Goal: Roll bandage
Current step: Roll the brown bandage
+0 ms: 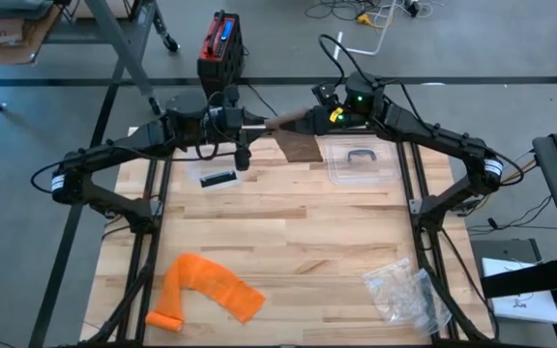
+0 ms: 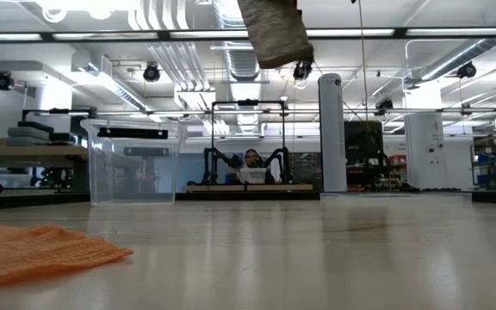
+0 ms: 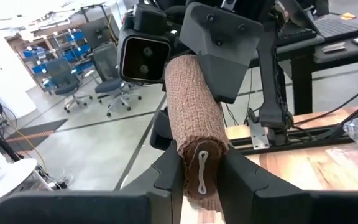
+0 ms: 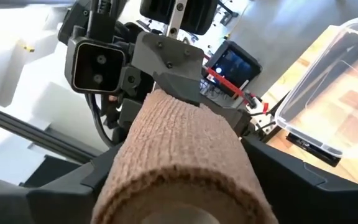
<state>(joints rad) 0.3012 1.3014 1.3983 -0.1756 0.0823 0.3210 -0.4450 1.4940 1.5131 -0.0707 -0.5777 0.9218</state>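
A brown bandage roll (image 1: pixel 283 124) is held level in the air above the table's far edge, between my two grippers. My left gripper (image 1: pixel 257 124) comes from the table's left and is shut on the roll's thin end (image 3: pixel 201 180). From the right, my right gripper (image 1: pixel 309 120) is shut on the thick end (image 4: pixel 179 149). A loose tail of bandage (image 1: pixel 298 147) hangs below the roll. The low view shows that tail (image 2: pixel 274 30) at its top, high above the table. My left gripper pinches the roll's thin end (image 3: pixel 197 158) between its two fingers (image 3: pixel 166 177). The fingers point level from the table's left and lie along the roll. The roll is lifted clear and reaches away to the other gripper. My right gripper has the roll's thick end (image 4: pixel 166 180) between its two fingers (image 4: pixel 291 174). They point level from the table's right, along the roll. The roll sits level and clear of the table, and its tail hangs slack below.
A clear plastic lid lies on the table under the right arm. A clear plastic box with a black latch stands under the left arm. An orange cloth (image 1: pixel 206 290) lies near left, a crumpled clear bag (image 1: pixel 404 290) near right. Bare wood lies between them.
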